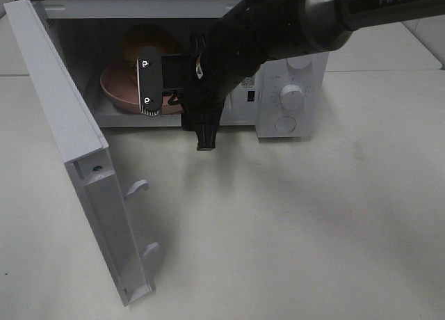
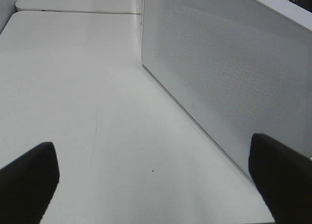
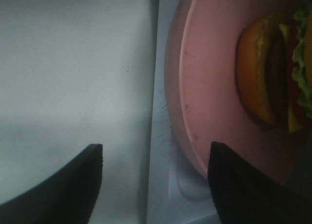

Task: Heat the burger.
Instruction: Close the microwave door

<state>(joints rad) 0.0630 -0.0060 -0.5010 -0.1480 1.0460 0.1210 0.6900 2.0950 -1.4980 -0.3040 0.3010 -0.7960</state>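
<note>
The right arm [image 1: 313, 17] stretches low across to the open microwave [image 1: 292, 90], its right gripper [image 3: 156, 185] at the cavity mouth, jaws apart and holding nothing. Just beyond its fingertips, the burger [image 3: 270, 78] sits on a pink plate [image 3: 209, 78] inside. The left gripper [image 2: 156, 180], jaws spread wide, hangs over the table [image 2: 97, 87] beside the door [image 2: 219, 78].

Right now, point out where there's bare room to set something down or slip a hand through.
Free: the table in front of the microwave, right of its open door; also the table outside the door, under the open left gripper. Crowded: the cavity, filled by the plate and burger, with the right gripper at its mouth.
</note>
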